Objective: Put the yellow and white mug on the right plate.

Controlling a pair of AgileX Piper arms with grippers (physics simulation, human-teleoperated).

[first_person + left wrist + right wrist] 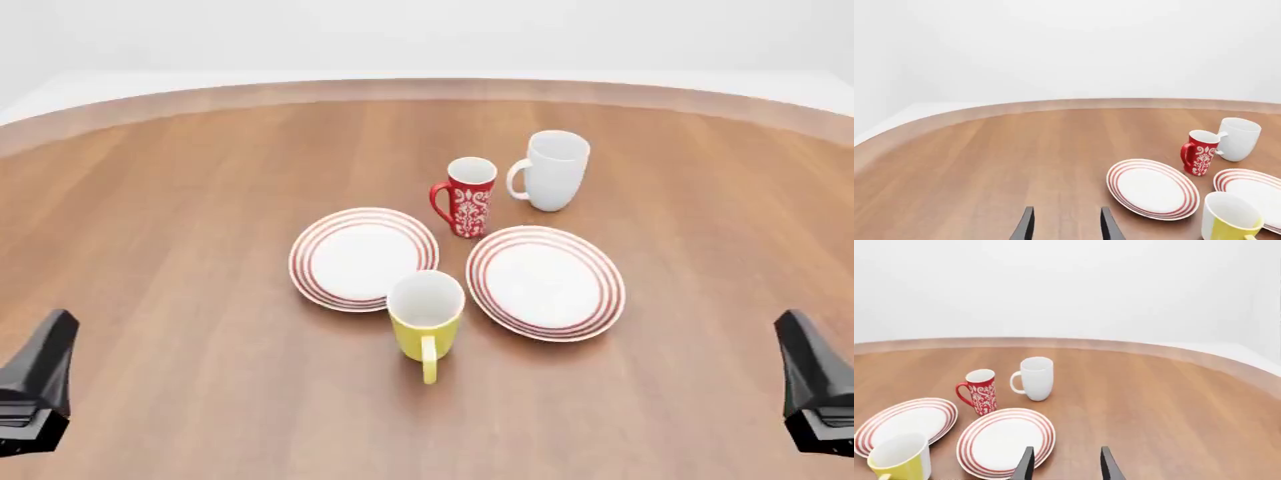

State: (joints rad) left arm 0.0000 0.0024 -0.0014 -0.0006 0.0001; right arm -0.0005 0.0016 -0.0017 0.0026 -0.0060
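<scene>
The yellow and white mug stands upright on the table, just in front of the gap between the two ringed plates, its handle pointing toward the arms' side. The right plate lies bare immediately to its right. My left gripper is open and holds nothing. It hovers low near the table's front left, well away from the mug. My right gripper is also open and holds nothing, at the front right. The right plate lies ahead of it and the mug to the left of that.
The left look-alike plate lies bare beside the right one. A red mug with a white pattern and a taller white mug stand upright just behind the plates. The wooden table's curved far edge runs across the back.
</scene>
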